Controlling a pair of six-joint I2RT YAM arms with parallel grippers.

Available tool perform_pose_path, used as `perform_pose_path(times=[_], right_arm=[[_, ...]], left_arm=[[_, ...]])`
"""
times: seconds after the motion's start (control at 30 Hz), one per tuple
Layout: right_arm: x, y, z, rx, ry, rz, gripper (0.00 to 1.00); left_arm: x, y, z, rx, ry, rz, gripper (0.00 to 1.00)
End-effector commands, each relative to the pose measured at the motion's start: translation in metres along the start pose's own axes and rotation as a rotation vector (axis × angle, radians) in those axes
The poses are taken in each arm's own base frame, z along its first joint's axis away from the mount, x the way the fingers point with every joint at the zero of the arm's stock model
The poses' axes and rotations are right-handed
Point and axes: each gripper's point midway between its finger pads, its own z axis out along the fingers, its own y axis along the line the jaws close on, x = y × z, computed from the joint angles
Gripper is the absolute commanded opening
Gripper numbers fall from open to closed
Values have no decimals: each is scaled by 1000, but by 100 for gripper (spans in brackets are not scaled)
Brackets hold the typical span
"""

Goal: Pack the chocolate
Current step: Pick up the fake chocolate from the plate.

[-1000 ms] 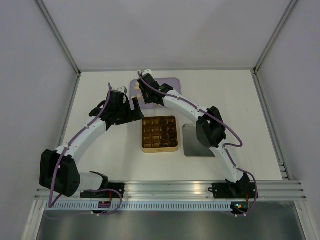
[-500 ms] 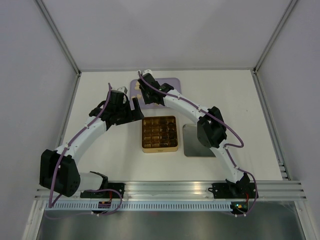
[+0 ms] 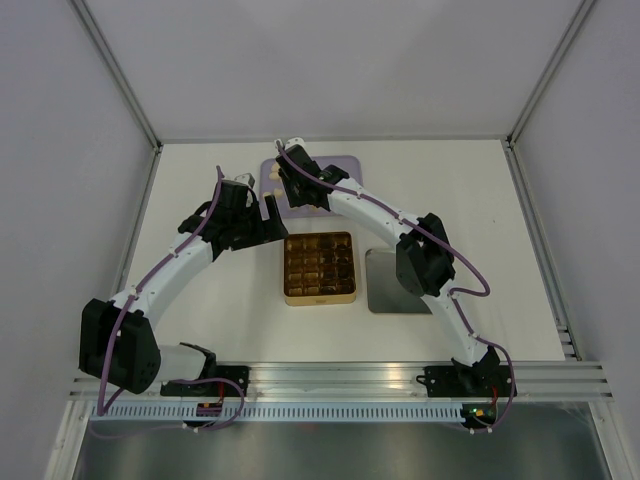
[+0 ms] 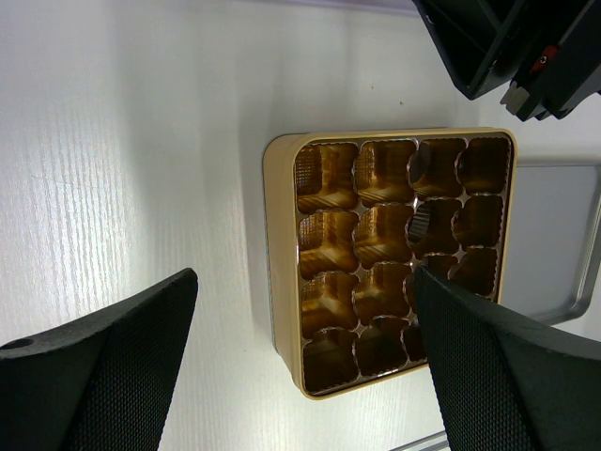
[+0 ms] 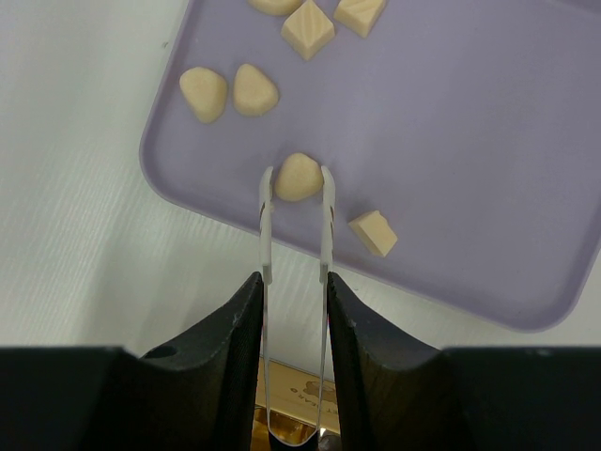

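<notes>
The right gripper point(image 5: 294, 282) is clamped on a pair of metal tweezers point(image 5: 266, 246), one black finger pressing each arm. In the right wrist view the tweezers reach up the middle of the frame, and their tips sit on either side of one pale cream chocolate piece point(image 5: 299, 178), touching it on both flanks. That piece lies near the lower left edge of a lavender tray point(image 5: 488, 141). Whether it is lifted off the tray cannot be told.

More cream pieces lie apart on the same tray: two rounded lumps point(image 5: 204, 94) at upper left, squarish ones point(image 5: 308, 28) along the top edge, and one cube point(image 5: 374, 232) just right of the tweezer tips.

The left gripper point(image 4: 305, 277) has its jaws spread wide and holds nothing. It hangs beside the gold gridded tin point(image 4: 282, 244) on the white table point(image 3: 470, 200). A grey flat square panel point(image 3: 390, 285) lies just right of the tin.
</notes>
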Motion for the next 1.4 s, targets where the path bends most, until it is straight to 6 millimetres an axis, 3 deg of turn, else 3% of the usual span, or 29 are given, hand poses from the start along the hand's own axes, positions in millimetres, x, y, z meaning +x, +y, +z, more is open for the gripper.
perform_pose_path(times=[0.0,0.47,0.73,0.9,1.13,1.37], right_arm=[[-35,5,-22,-16,-85,29,37],[-34,6,-18,-15,-87,26,36],[-42,3,-21,1,-114,17,24],[-50,0,-30,0,-141,11,17],[-71,-6,-57,-5,-223,14,9],[-71,-10,-71,-13,-239,15,6]], left_arm=[[-11,-6,-7,26,-40,-2,100],[-10,-6,-9,33,-46,-3,100],[-11,-6,-11,31,-52,-2,100],[-13,-7,-12,33,-59,-2,100],[-13,-6,-13,31,-61,-2,99],[-13,-6,-14,30,-65,-6,100]])
